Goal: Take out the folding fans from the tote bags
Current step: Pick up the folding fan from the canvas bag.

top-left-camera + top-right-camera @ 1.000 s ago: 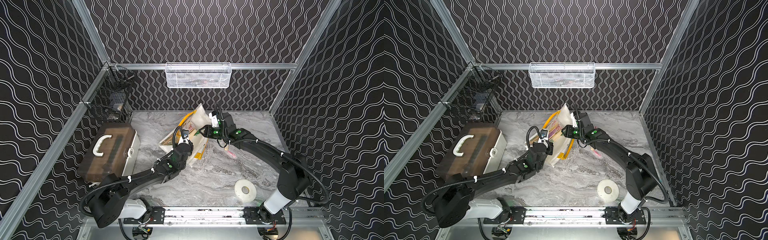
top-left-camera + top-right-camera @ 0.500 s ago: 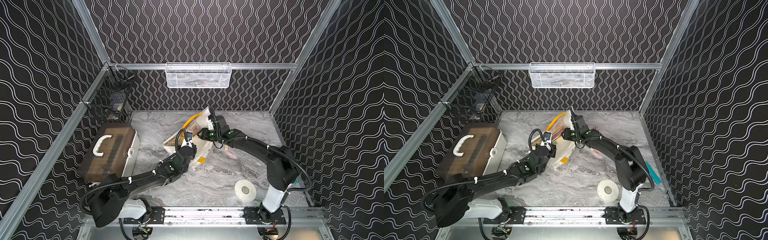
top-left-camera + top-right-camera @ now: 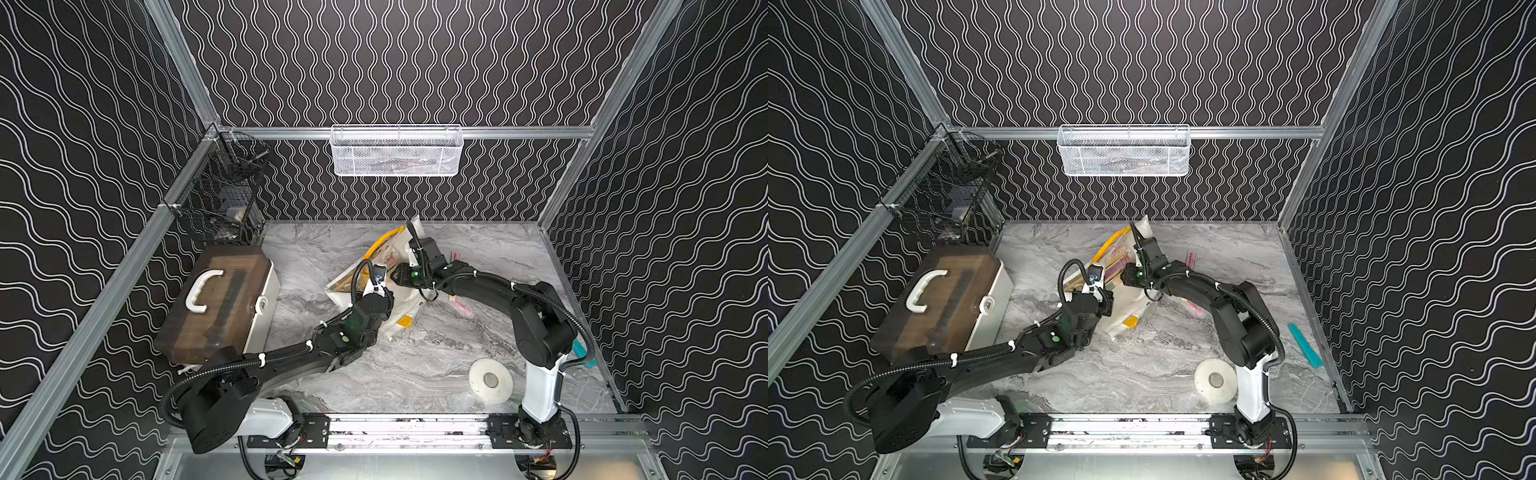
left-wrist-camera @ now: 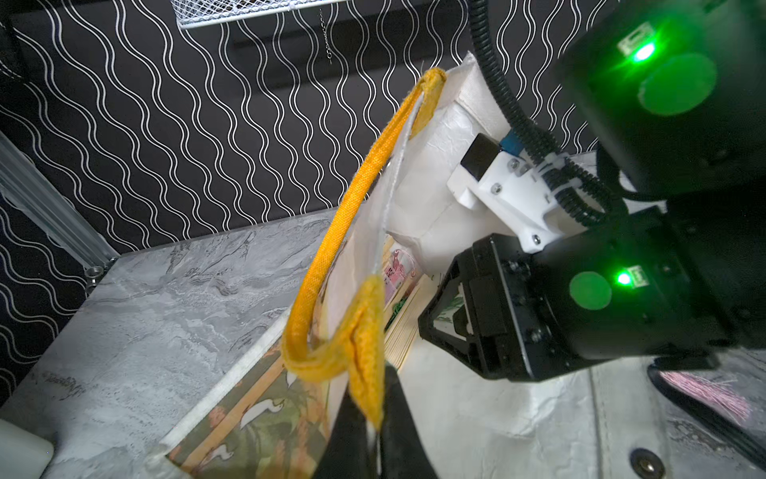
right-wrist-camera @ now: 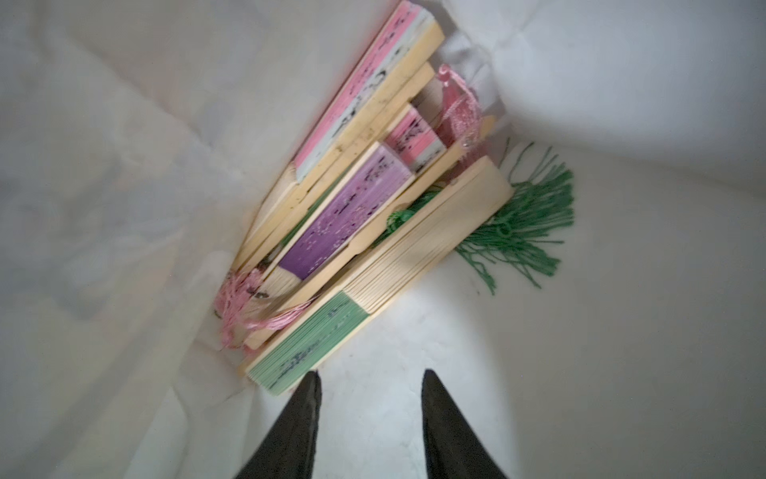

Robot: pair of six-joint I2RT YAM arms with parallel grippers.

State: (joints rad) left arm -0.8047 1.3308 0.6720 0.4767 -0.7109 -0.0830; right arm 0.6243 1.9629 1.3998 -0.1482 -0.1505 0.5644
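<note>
- Black wavy-patterned walls [image 3: 395,62] are enclosing a grey marble table [image 3: 415,365].
- A white tote bag [image 4: 489,414] is lying mid-table, toward the far side, and is holding the folding fans [image 5: 373,215]: tan bamboo with pink, purple and green folds, and tassels.
- The left fingers [image 4: 398,414] are pinching its yellow handle [image 4: 340,232], nearly closed.
- The right fingers [image 5: 309,398] are hovering partly open inside the bag, gripping nothing, just beside the green fan [image 5: 306,344].

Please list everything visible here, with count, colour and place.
tote bag: one, white with yellow handles, table centre.
folding fans: several, pink, purple, green, inside a bag.
pink items: two, table beside the bag.
box: one, brown lid, white handle, table left.
roll: one, white, table front right.
bar: one, teal, by right wall.
mesh basket: one, white, back rail.
wire basket: one, black, back left corner.
left tool: one, black, shut on a yellow handle.
right tool: one, black, open, inside a bag near the fans.
</note>
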